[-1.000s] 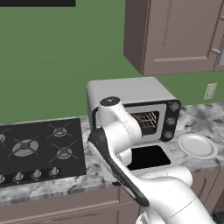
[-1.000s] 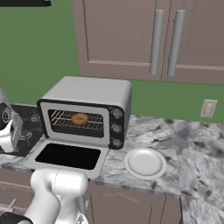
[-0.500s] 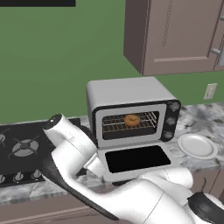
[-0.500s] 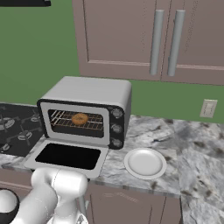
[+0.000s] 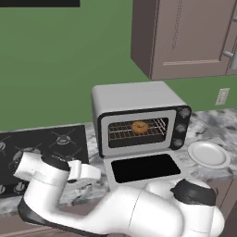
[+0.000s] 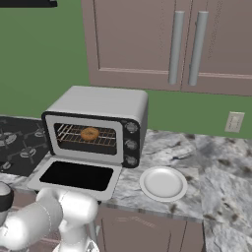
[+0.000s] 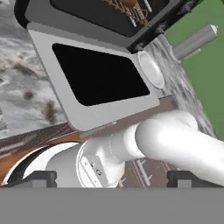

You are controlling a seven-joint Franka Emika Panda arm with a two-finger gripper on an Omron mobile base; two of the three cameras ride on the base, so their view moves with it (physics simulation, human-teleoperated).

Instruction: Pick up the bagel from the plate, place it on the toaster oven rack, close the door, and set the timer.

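A: The bagel (image 5: 139, 126) sits on the toaster oven rack (image 5: 138, 130), a golden-brown ring on thin wire bars, well inside the cavity. The gripper (image 7: 111, 178) hangs low in front of the counter, close to its edge, looking down across the open door and the plate.

B: And the jaws stand wide, the two dark fingertips (image 7: 37, 178) far apart at the bottom of the hand view, nothing between them.

A: The door (image 5: 145, 169) lies folded down flat, light-grey frame around dark glass, jutting over the marble-patterned counter (image 6: 206, 162).

B: Right of it rests the plate (image 6: 163, 183), round, white, shallow, with a raised rim, just beside the door's corner and bare.

A: The toaster oven (image 6: 101, 123) is a boxy grey shell, with three dark knobs (image 6: 131, 143) stacked down its right side.

B: On its left lies the black stovetop (image 5: 37, 152). The counter beyond the plate spreads wide toward the wall outlet (image 6: 234, 122), under brown cabinets (image 6: 187, 44).
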